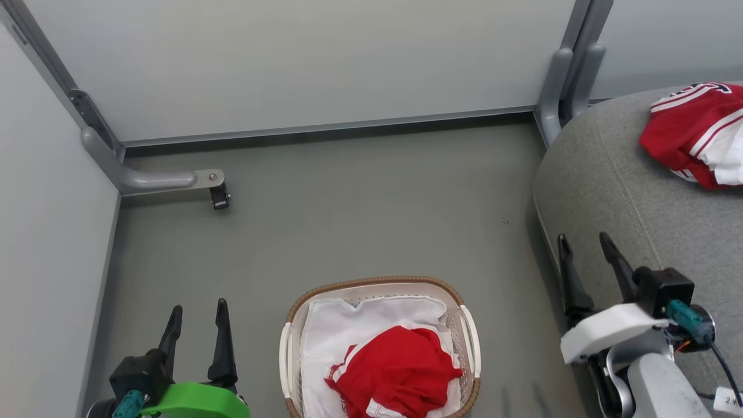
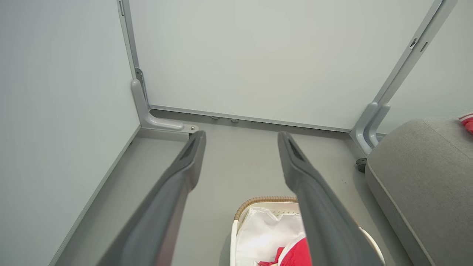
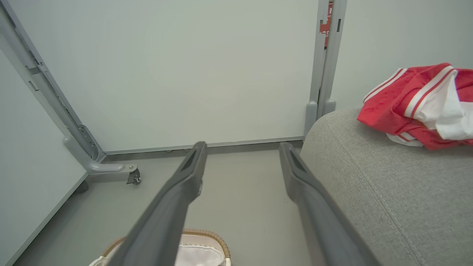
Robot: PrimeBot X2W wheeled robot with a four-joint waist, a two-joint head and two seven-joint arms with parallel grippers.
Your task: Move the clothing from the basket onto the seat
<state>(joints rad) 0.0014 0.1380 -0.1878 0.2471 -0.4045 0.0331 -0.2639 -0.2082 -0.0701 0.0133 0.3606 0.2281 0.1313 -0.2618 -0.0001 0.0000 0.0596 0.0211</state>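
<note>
The white basket (image 1: 470,339) with a brown woven rim stands on the floor at the bottom centre. In it lie a red garment (image 1: 400,363) with white trim and a white garment (image 1: 348,325) under it. The grey seat (image 1: 615,191) fills the right side, with another red and white garment (image 1: 691,133) lying on it. My left gripper (image 1: 197,316) hangs open and empty left of the basket. My right gripper (image 1: 585,244) is open and empty by the seat's left edge. The left wrist view shows the basket (image 2: 255,203) and the seat (image 2: 425,177); the right wrist view shows the garment (image 3: 406,103) on the seat (image 3: 369,177).
Pale partition panels (image 1: 302,64) close off the back and left. A metal foot with a castor (image 1: 219,196) juts onto the floor at the back left, and a grey post (image 1: 560,87) stands at the seat's far corner. Bare grey floor (image 1: 360,215) lies beyond the basket.
</note>
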